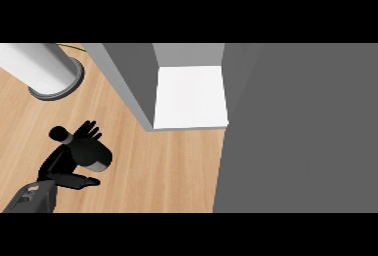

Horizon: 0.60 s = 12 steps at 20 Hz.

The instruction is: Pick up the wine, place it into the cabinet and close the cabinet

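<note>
- Head view: we see the left hand [80,150] open round the wine [60,134], its long axis pointing up-left.
- Cabinet [190,95] lies up-right (door open); the right hand is out of view.

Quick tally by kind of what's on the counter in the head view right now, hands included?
Wine bottle: 1, dark, between the left hand's open fingers and thumb
Cabinet: 1, open, white inside
White cylinder on a grey base: 1
Robot hands: 1, the left hand; the right is out of view
Total: 4
</note>
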Available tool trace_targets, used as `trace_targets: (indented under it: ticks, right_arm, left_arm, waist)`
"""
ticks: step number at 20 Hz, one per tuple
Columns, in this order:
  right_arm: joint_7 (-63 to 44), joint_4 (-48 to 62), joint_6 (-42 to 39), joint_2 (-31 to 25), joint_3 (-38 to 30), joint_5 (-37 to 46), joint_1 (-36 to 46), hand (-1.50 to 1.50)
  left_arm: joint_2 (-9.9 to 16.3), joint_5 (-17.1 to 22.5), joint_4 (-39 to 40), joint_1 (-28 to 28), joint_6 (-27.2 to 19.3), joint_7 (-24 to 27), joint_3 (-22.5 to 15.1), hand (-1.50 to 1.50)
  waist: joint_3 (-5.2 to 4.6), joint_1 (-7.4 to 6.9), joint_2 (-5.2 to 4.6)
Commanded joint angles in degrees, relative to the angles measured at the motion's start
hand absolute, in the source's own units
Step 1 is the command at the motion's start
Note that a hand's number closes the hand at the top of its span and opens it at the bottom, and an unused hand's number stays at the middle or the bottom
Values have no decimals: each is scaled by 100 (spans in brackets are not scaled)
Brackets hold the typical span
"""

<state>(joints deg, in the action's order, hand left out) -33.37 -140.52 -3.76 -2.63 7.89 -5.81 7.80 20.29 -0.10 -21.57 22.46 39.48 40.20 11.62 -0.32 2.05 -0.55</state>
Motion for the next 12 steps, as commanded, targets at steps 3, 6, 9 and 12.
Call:
trace_targets:
  ticks: [3,6,9,12]
  right_arm:
    - [-132,-269,-69,-82,-162,-331,-84,-150]
    - [-205,-450,-5,-4,-4,-203,-249,-150]
    - [27,-273,-81,20,-53,-253,-280,-150]
    - [-68,-421,-81,50,126,-152,-476,-150]
  left_arm:
    - [-138,2,93,107,758,917,-91,-150]
    - [-214,144,171,237,692,852,-17,-150]
    - [-227,282,226,247,751,857,52,150]
    - [-367,252,320,71,766,981,-32,150]
  waist:
    - [4,-15,1]
    - [2,28,7]
    - [11,-35,8]
    - [5,-3,8]
